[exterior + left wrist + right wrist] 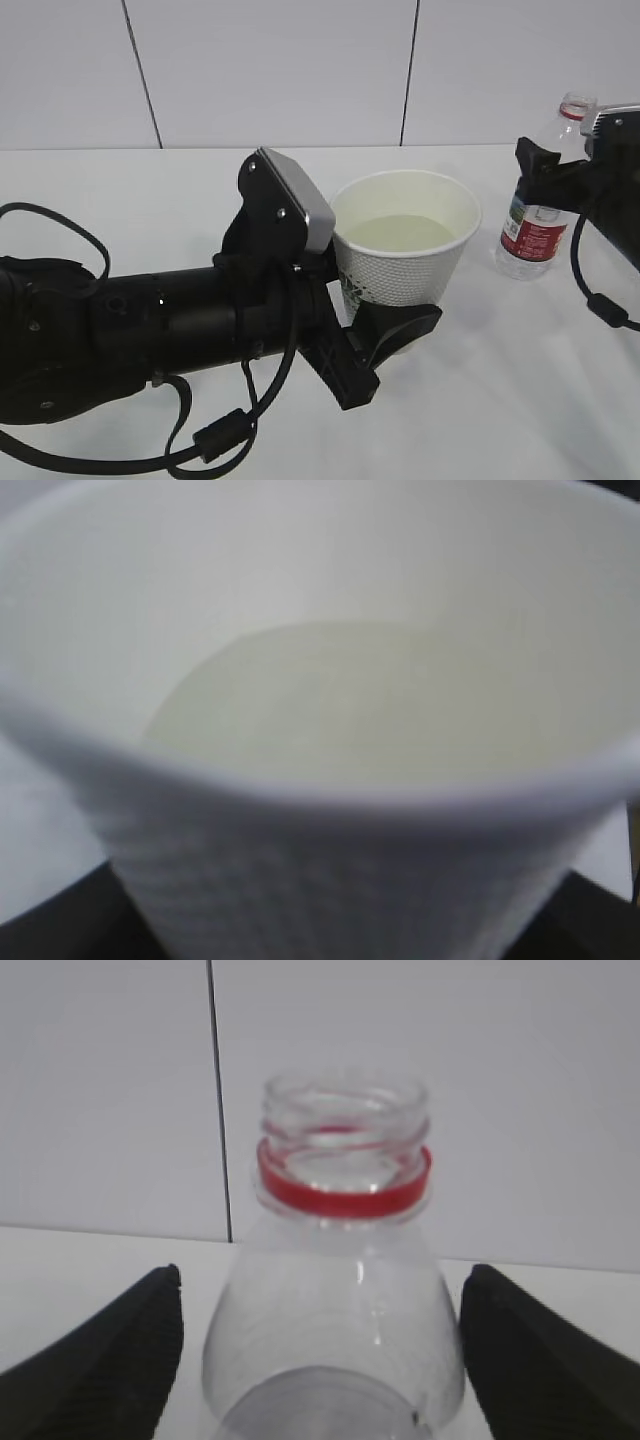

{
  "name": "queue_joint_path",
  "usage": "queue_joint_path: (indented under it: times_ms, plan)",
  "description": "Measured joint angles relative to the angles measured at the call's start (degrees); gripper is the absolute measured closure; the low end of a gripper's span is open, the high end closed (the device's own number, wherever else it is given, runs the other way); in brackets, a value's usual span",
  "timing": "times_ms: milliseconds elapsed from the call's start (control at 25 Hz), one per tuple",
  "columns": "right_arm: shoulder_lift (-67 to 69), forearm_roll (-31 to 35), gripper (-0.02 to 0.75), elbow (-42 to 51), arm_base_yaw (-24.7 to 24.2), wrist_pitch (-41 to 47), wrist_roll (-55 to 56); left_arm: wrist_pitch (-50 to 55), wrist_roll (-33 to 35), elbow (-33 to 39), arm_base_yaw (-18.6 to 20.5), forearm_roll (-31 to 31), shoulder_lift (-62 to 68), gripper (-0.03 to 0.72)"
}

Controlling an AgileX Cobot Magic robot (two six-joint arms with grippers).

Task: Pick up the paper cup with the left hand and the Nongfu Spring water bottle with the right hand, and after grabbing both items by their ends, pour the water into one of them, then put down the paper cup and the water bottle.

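Pour done, I'm in put-down step. Nongfu Spring water bottle (540, 215) on bench (520, 380) at right, right hand (320, 1360) jaws released around it. Left hand (375, 335) jaws grasping paper cup (405, 250) with water (405, 232) at frame centre; next I lower it level, let go.

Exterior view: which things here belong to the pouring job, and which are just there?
Part of the job:
- paper cup, with water in it, held in the left pincer
- Nongfu Spring water bottle, upright on the table, uncapped, between the open jaws of the right pincer

Just there:
- white table
- panelled wall
Nothing else lies about.
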Motion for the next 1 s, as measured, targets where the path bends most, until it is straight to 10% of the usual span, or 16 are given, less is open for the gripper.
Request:
queue_joint_path:
  times_ms: [1000]
  plan:
    - [-15.82,-0.77,0.108,15.77,0.00,-0.11,1.97,1.17,0.00,0.00,0.00,-0.21,0.00,0.148]
